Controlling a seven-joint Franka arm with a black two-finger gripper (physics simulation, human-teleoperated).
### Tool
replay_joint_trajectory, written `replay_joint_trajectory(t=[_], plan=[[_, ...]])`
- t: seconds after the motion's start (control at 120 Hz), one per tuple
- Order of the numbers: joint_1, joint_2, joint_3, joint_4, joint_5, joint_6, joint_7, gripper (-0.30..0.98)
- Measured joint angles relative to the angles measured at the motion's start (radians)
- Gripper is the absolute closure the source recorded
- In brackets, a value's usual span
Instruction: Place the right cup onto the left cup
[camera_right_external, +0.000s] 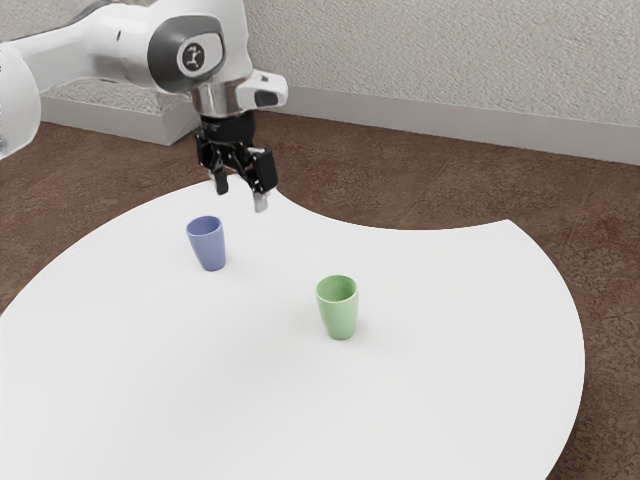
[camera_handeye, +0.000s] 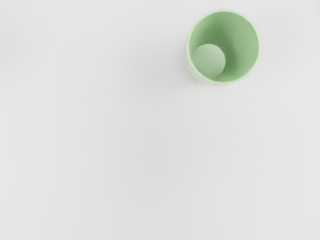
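While my gripper hangs above the table, fingers spread apart, I see the blue cup upright below it, toward the exterior view's left, and the green cup, also upright and lower, toward that view's right.

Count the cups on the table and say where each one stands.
2. The blue cup stands toward the exterior view's left, nearer the arm; the green cup stands apart from it, farther toward the exterior view's right. Both are upright on the table.
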Motion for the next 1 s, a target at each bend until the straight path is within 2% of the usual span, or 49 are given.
replay_joint_trajectory(t=[0.358, 0.733, 1.0], plan=[[-0.030, 0.103, -0.025, -0.001, -0.067, 0.075, 0.000, 0.01], [-0.062, 0.235, -0.041, 0.003, -0.108, 0.196, -0.014, 0.15], [-0.062, 0.359, -0.053, 0.076, -0.116, 0.253, -0.020, 0.20]])
